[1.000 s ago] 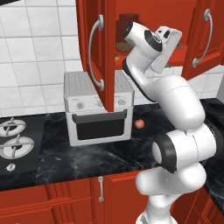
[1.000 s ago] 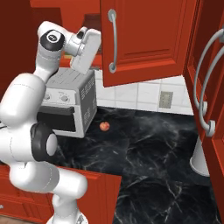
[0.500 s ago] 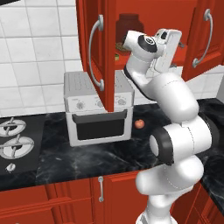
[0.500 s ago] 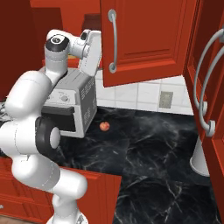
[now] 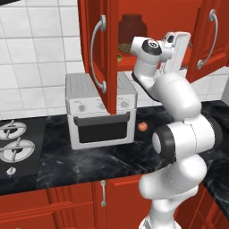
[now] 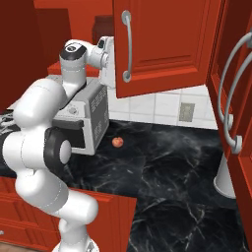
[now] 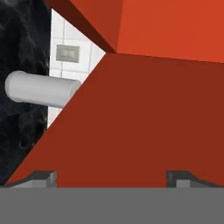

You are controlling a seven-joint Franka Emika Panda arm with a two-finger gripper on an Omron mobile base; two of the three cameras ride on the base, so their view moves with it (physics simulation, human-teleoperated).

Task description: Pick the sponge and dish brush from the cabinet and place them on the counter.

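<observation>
The cabinet [image 5: 112,27] hangs above the counter [image 5: 85,159] with its left door [image 5: 109,67] swung open. My gripper [image 5: 179,40] is raised in front of the opening at shelf height. In the hand view the gripper [image 7: 111,178] is open, its tips wide apart with nothing between them, close to a red cabinet panel [image 7: 144,127]. A dark jar [image 5: 132,24] stands on the inner shelf, with a small tan and green shape [image 5: 121,48] beside it that is too small to name. The sponge and the dish brush are hidden.
A silver toaster oven [image 5: 100,109] stands on the counter under the open door, with a small red fruit [image 5: 142,126] to its right. A stovetop [image 5: 13,145] lies at the left. A white cylinder [image 6: 225,178] stands under a closed wall cabinet at the right.
The hand has moved a little to the right, closer to the cabinet opening, and the elbow has swung with it. The jaws have stayed open.
</observation>
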